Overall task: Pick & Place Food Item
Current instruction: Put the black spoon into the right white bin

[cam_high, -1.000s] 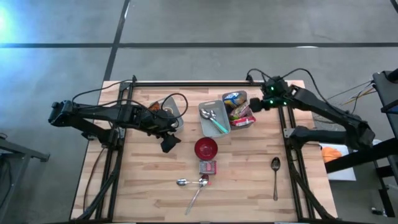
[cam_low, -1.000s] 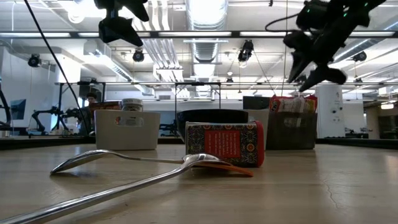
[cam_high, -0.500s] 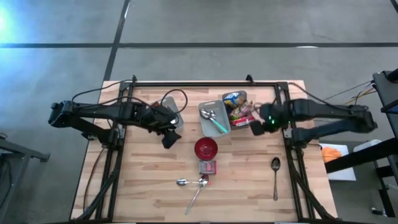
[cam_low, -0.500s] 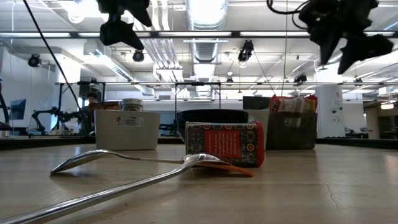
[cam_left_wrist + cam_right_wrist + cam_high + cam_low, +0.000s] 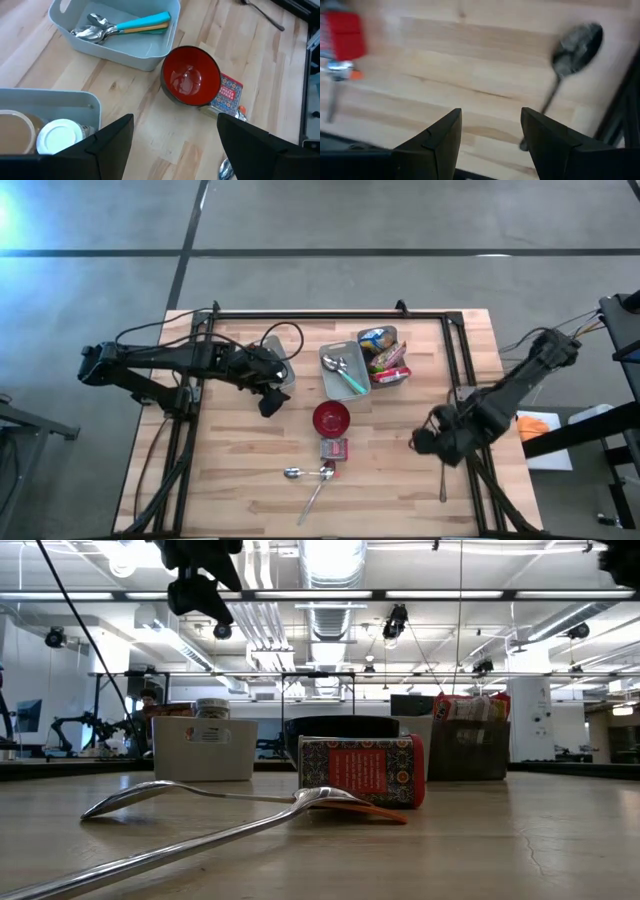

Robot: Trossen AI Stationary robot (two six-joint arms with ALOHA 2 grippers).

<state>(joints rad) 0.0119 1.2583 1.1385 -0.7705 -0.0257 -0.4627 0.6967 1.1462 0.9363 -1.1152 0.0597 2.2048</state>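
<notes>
A red food box (image 5: 334, 448) lies on the wooden table just nearer than the red bowl (image 5: 331, 418); it also shows in the low view (image 5: 360, 772). More food packets stand in a grey bin (image 5: 386, 356) at the far side. My left gripper (image 5: 268, 402) hovers open beside the left bin (image 5: 50, 102), left of the bowl (image 5: 191, 76). My right gripper (image 5: 422, 443) hangs open over the table's right near part, close to a lone spoon (image 5: 570, 55). Nothing is between its fingers (image 5: 435, 145).
A grey bin with cutlery (image 5: 345, 372) stands between the jar bin (image 5: 281, 360) and the food bin. Two spoons (image 5: 310, 476) lie near the front edge by the red box. The lone spoon (image 5: 443, 465) lies at the right.
My right gripper has swung from the food bin at the far right toward the table's near edge, turning about and tipping down as it went. It now hangs by the lone spoon and carries nothing. Its fingers have left the low view.
</notes>
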